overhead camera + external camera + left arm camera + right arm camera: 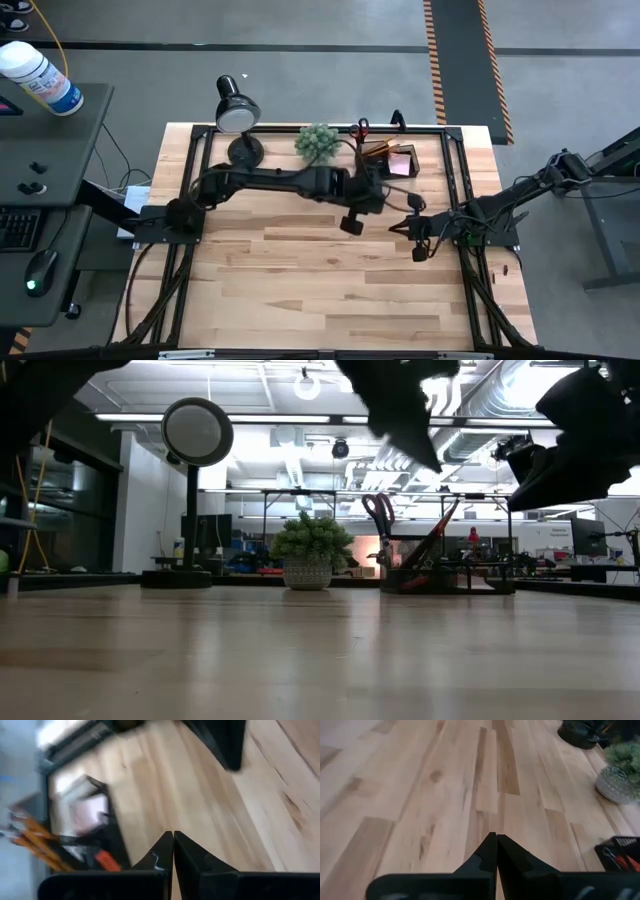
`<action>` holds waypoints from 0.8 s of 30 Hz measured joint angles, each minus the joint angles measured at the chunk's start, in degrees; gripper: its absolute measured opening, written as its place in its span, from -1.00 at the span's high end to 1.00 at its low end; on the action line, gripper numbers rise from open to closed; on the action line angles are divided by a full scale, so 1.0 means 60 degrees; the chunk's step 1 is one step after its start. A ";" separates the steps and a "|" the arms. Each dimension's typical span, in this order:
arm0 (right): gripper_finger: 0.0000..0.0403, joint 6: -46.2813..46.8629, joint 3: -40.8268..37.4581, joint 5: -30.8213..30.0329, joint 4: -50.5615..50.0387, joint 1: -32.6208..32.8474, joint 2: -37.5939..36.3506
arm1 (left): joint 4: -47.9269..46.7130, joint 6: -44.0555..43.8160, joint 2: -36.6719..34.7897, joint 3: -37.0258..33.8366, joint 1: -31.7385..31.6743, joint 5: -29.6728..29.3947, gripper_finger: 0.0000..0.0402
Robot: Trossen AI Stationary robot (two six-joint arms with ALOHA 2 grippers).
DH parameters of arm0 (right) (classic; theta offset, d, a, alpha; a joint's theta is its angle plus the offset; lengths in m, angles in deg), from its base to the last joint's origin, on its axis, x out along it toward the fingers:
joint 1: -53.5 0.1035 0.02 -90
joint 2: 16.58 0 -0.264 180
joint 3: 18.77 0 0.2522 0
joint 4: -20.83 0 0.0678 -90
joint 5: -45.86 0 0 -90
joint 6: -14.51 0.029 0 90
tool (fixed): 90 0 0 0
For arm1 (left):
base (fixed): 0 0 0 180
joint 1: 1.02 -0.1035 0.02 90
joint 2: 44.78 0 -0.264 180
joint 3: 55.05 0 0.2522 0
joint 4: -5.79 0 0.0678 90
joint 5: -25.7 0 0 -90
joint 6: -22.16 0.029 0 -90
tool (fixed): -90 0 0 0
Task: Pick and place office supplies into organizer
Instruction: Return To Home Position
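A: Is it all tidied up?
B: Nearly, I think. The scissors (378, 517), the pencils (36, 839) and the pink pad (400, 165) sit in the black organizer (385, 152), at the table's (300, 290) far side. I see nothing big left out.
A: And the grippers?
B: The left gripper (173, 835) hangs just in front of the organizer, the right gripper (496, 837) near it — both pinched tight together, holding nothing

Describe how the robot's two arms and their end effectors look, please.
The left arm and right arm are black, built of slim jointed links. The left end effector and right end effector each carry two black fingers, wedge-shaped, narrowing to a tip. No markings show.
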 joint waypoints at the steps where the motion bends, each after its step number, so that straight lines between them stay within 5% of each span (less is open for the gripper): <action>1: 1.00 0.0051 0.0000 -0.0030 -0.0045 0.0000 0.0000 | 0.0080 -0.0084 -0.0015 -0.0279 0.0013 0.0055 0.98; 10: 1.00 0.0111 0.0000 -0.0070 -0.0082 0.0000 -0.0004 | 0.3241 -0.1224 -0.0824 -0.4104 0.0054 0.0311 0.98; 24: 1.00 0.0126 -0.0003 -0.0102 0.0422 0.0000 -0.0003 | 1.3829 -0.3245 -0.4171 -1.2849 0.0688 0.0505 1.00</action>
